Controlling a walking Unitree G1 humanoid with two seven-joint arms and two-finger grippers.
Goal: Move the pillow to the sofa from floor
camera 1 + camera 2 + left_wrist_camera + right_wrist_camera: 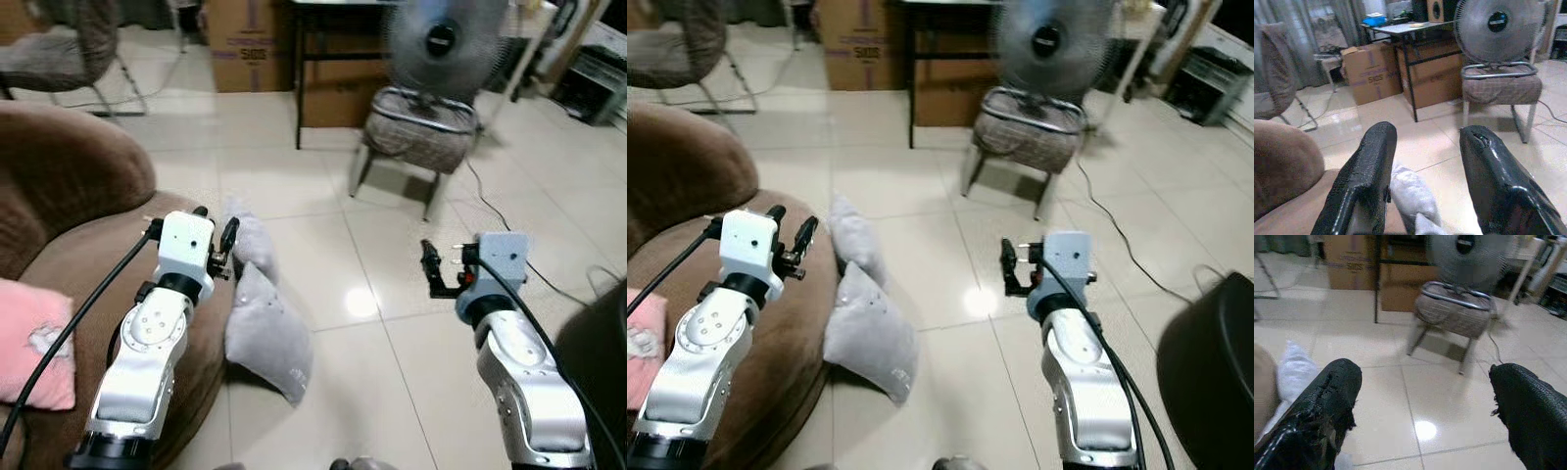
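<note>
Pillows (265, 328): two grey, on tiled floor (411, 323), leaning against brown sofa (69, 245).
Left hand (217, 240): fingers spread, empty, above sofa edge.
Right hand (431, 266): fingers spread, empty, over floor.

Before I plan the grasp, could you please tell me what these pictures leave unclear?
- Far pillow: partly hidden behind the left gripper in the left eye view.
- Pink cushion: cut off by the left edge.
- Fan: blurred in the right wrist view.
- Box lettering: too small to read.
</note>
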